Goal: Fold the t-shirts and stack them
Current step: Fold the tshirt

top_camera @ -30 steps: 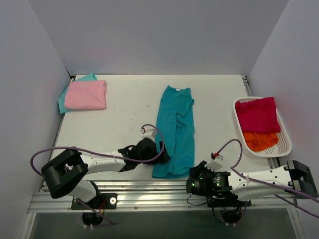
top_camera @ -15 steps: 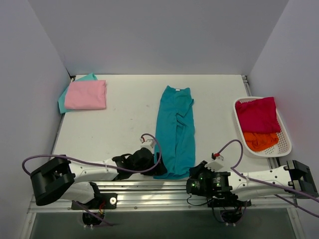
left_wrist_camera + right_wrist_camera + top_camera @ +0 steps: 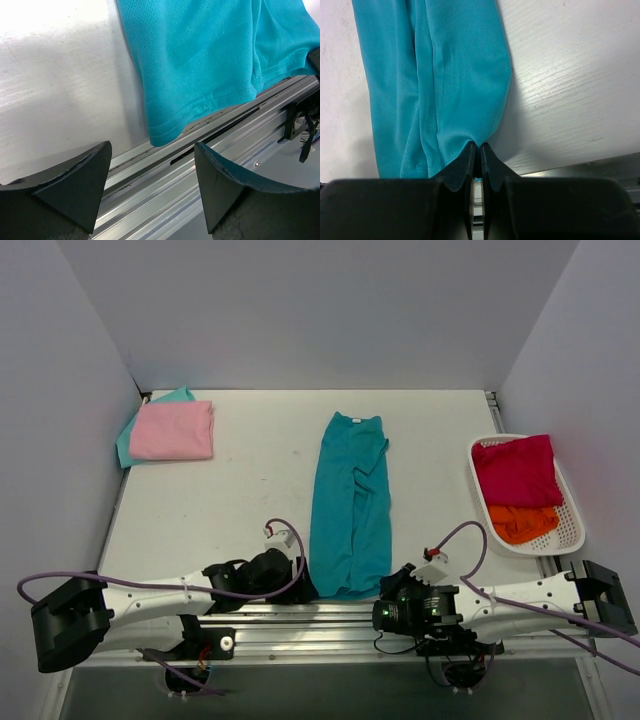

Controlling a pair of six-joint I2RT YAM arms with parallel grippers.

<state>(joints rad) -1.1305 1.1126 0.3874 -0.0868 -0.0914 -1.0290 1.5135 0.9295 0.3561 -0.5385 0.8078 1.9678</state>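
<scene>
Top external view: the left tool (image 3: 152, 162) has pulled back toward the near edge of the table (image 3: 240, 490) over the last second. A second ago it sat on the left edge of the teal shirt (image 3: 350, 500); now it is off the cloth. In the left wrist view its fingers stand spread with nothing between them. The shirt's near-left corner lies just ahead of the tool, apart from both fingers, hanging slightly over the metal rail (image 3: 150, 200).

The right tool (image 3: 479, 150) has not moved. It is clamped on the shirt's near hem, the cloth puckering up into the closed tips. The rest of the shirt runs straight ahead of that tool, a long narrow strip already folded lengthwise, flat on the table.

The pink shirt (image 3: 172, 430) sits folded far ahead and to the left of the left tool, on top of the mint shirt (image 3: 180, 395). The crimson shirt (image 3: 515, 470) and orange shirt (image 3: 522, 523) lie bunched in the basket (image 3: 572, 523), ahead and right of the right tool.

Judgement: the left tool let go to re-grip, probably lining up on that near-left corner so both tools hold the near hem. Likely next step is the crosswise fold away from the arms. Two shirts stacked, one mid-fold, two untouched.
</scene>
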